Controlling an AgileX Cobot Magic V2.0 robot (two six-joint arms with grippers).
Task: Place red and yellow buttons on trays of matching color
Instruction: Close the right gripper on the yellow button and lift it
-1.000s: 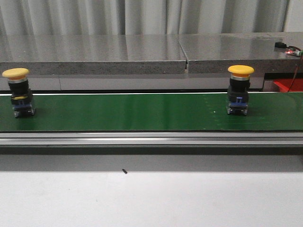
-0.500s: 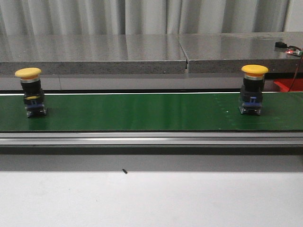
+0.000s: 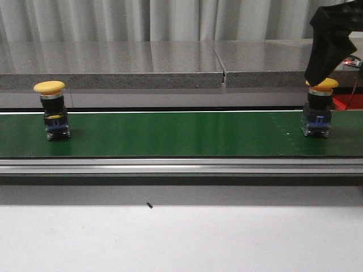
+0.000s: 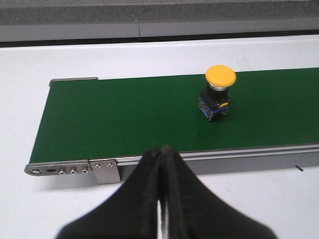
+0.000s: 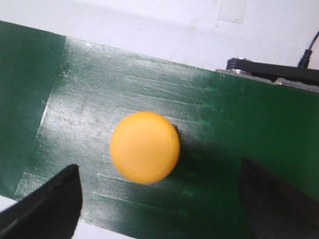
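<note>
Two yellow buttons ride upright on the green belt (image 3: 170, 133). The left yellow button (image 3: 51, 110) also shows in the left wrist view (image 4: 219, 92), well ahead of my left gripper (image 4: 162, 150), which is shut and empty over the white table. My right gripper (image 3: 319, 72) hangs open just above the right yellow button (image 3: 317, 109). In the right wrist view that button's cap (image 5: 144, 147) lies between the wide-apart fingers (image 5: 50, 204), untouched. No red button is in view. A red piece, perhaps the red tray (image 3: 344, 102), peeks in behind the belt at far right; a yellow tray is out of view.
A grey stone shelf (image 3: 170, 62) runs behind the belt. The belt's aluminium rail (image 3: 170, 165) lines its front edge, and its end bracket (image 4: 75, 169) lies near my left gripper. White table (image 3: 170, 238) spreads in front. A small device with cable (image 3: 346, 58) sits on the shelf.
Both yellow buttons have travelled to the right along the belt. My right gripper has come into the front view and now hangs over the right button.
</note>
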